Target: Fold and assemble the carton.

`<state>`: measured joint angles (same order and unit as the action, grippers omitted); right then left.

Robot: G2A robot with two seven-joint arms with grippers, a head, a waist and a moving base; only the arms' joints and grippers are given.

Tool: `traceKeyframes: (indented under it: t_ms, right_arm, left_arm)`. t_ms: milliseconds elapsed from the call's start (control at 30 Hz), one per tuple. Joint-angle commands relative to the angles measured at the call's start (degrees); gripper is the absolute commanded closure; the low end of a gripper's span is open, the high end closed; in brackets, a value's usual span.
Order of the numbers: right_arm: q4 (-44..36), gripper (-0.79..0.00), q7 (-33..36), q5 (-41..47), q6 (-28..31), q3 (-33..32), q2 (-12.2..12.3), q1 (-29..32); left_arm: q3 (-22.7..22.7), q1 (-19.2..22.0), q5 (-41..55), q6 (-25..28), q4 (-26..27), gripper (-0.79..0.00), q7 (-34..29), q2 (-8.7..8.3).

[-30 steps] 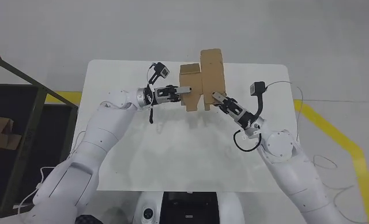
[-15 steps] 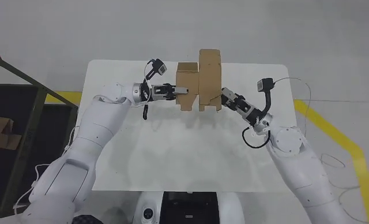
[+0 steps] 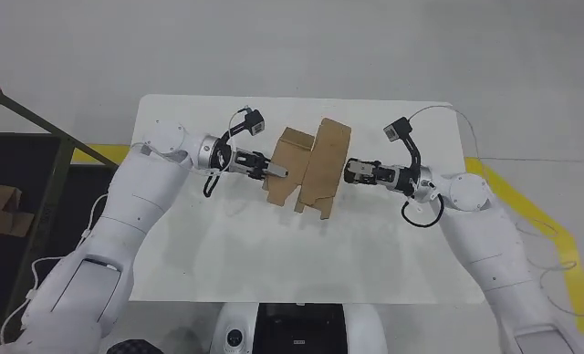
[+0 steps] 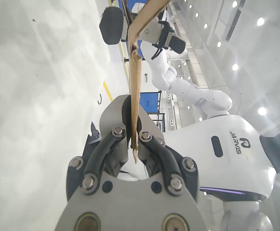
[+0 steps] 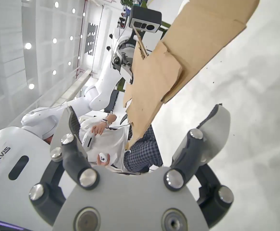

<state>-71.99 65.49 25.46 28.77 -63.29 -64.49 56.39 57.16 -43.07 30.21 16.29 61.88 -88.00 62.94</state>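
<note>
A flat brown carton [image 3: 315,162], partly folded along its middle crease, hangs slanted above the middle of the white table [image 3: 228,244]. My left gripper [image 3: 276,172] is shut on its left edge. In the left wrist view the cardboard [image 4: 135,80] runs edge-on out of the left gripper [image 4: 132,121], pinched between both pads. My right gripper [image 3: 347,171] sits at the carton's right edge. The right wrist view has that gripper [image 5: 142,118] wide open, with the carton [image 5: 178,61] just beyond its fingers [image 5: 69,121], touching neither.
The table's near half lies bare in front of the arms. A dark rack [image 3: 36,199] stands off the table's left side. A yellow floor line [image 3: 511,190] runs past the right edge.
The carton has tipped from square-on to slanted and come nearer the table's middle. The left gripper moved with it. The right arm swung round to point level at the carton's right edge.
</note>
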Motion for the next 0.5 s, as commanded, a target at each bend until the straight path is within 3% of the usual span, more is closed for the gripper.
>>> traceKeyframes:
  t_ms: [0,100,133,167,200,233,267,400,467]
  right_arm:
    - [1.48,-0.785,1.74,1.55,0.41,1.20,-0.36,-1.19]
    - [3.34,-0.785,3.80,4.30,1.12,2.64,-0.92,-2.52]
    - [3.83,-0.742,4.34,4.98,1.31,3.03,-1.08,-2.88]
    - [4.25,-0.665,4.77,5.46,1.57,3.35,-1.22,-3.22]
    - [4.67,-0.640,5.09,5.86,1.76,3.63,-1.34,-3.49]
    - [4.92,-0.554,5.51,5.85,2.01,3.91,-1.43,-3.81]
    - [5.23,-0.391,5.74,5.96,2.23,4.10,-1.51,-4.05]
    - [6.28,-0.259,6.45,5.80,2.91,4.58,-1.72,-4.82]
    - [6.64,-0.117,6.53,5.44,3.08,4.80,-1.79,-5.08]
  left_arm:
    - [-1.21,-0.25,2.02,-0.01,1.08,0.000,0.00,-0.81]
    - [-2.92,-0.01,4.54,0.00,2.13,0.000,0.00,-1.92]
    - [-3.51,0.13,5.08,0.00,2.43,0.000,0.00,-2.25]
    - [-4.15,0.28,5.44,0.00,2.69,0.000,0.00,-2.56]
    - [-4.88,0.46,5.90,0.00,2.91,0.000,0.00,-2.85]
    - [-5.53,0.67,6.30,0.00,3.06,0.000,0.00,-3.12]
    - [-6.25,0.91,6.51,0.00,3.18,0.000,0.00,-3.37]
    - [-9.08,1.78,8.29,0.00,3.61,0.000,0.00,-4.25]
    - [-10.28,2.41,9.18,0.00,3.64,0.000,0.00,-4.70]
